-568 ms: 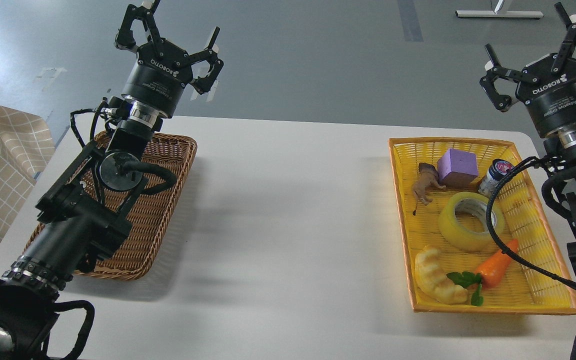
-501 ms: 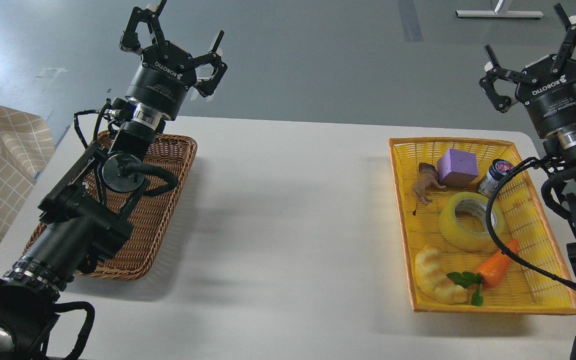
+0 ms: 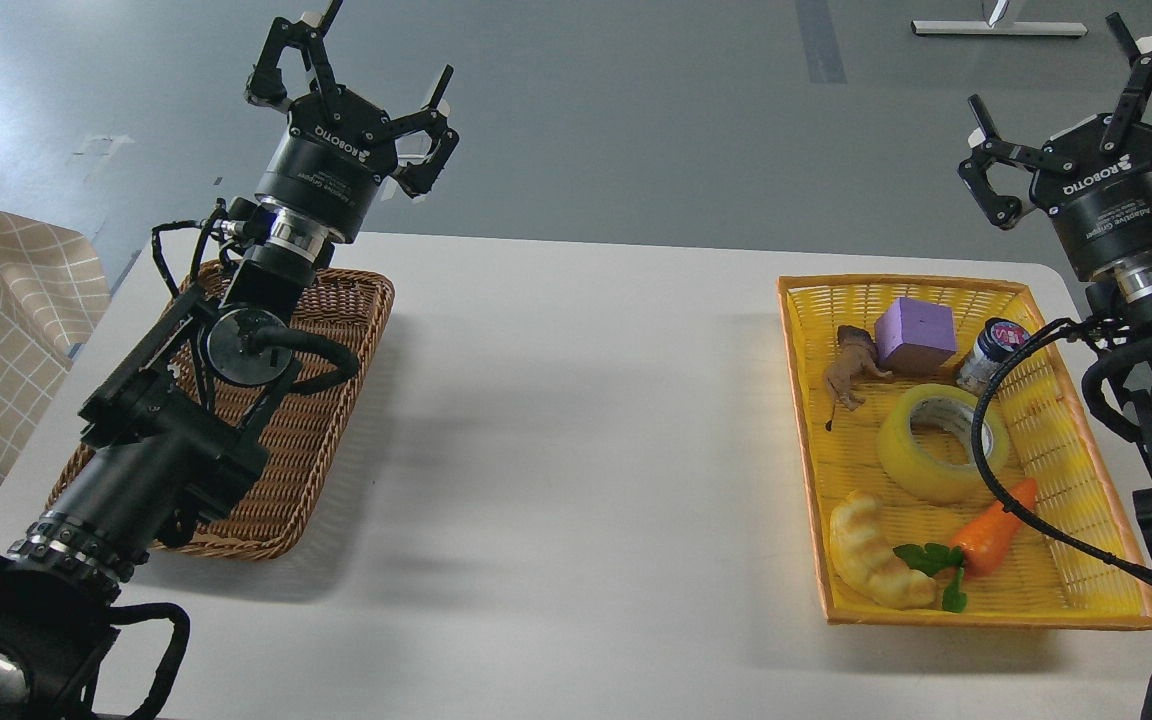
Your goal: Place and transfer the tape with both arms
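A: Which arm is better placed for the tape [image 3: 942,441]?

B: The right one, it is judged. The tape is found in the yellow basket [image 3: 804,400], on the same side as the right gripper [image 3: 1086,120], below it and nearer the robot. From the left gripper [image 3: 356,95] it is well apart, across the whole bare middle of the table [image 3: 576,450].

A: How is the roll laid?

B: It is laid flat, with the grey-white core opening turned upward, so no long axis is offered; a grasp across the rim, or with one finger in the core, would be called for. A black cable from the right arm is seen crossing in front of the roll's right edge.

A: What is crowded round it?

B: On the far side, toward the right gripper, a purple block [image 3: 916,333], a small jar [image 3: 988,355] and a toy animal [image 3: 851,372] are set close. On the near side a carrot [image 3: 994,530] and a croissant toy [image 3: 876,552] are found close by.

A: And the grippers?

B: Both are held raised with fingers spread apart, and nothing is held. The left one is poised above the far end of the brown wicker basket [image 3: 336,400], where the tape is presumably to be received.
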`<move>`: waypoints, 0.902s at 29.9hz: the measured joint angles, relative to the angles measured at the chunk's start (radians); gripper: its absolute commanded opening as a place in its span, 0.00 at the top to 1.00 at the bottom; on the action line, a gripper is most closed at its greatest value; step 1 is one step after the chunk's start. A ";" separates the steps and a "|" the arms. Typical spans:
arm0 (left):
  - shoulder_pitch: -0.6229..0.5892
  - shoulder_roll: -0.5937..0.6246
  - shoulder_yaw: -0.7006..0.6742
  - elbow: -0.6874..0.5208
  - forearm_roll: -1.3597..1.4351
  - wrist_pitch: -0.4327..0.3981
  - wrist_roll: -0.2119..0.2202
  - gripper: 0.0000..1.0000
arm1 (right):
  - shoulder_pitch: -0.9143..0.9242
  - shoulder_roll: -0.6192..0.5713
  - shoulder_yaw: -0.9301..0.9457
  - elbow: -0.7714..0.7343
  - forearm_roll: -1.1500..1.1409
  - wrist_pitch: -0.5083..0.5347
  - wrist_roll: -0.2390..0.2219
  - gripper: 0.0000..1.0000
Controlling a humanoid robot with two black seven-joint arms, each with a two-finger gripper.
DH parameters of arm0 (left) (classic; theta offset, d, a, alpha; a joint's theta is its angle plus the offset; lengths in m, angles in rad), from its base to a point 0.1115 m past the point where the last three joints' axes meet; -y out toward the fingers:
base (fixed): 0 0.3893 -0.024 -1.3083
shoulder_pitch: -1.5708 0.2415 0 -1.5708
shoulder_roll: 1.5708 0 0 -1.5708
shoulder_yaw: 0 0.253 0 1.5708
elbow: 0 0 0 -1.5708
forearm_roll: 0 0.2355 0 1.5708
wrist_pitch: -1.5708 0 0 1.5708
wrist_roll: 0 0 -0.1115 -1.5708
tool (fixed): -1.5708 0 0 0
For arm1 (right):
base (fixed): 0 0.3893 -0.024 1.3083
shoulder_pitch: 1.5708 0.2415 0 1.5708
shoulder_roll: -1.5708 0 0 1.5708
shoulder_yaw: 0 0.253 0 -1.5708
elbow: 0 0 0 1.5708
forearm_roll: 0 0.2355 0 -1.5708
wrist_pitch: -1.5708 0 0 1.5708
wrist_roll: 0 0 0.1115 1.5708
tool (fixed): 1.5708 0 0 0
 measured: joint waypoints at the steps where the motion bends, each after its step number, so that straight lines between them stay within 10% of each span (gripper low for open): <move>1: -0.001 0.000 0.000 0.000 0.000 0.000 0.000 0.02 | 0.000 0.000 0.000 0.000 0.000 0.000 0.000 0.00; 27: 0.002 0.000 0.000 -0.002 0.000 0.000 -0.009 0.02 | -0.002 0.002 0.000 0.001 0.000 0.000 0.000 0.00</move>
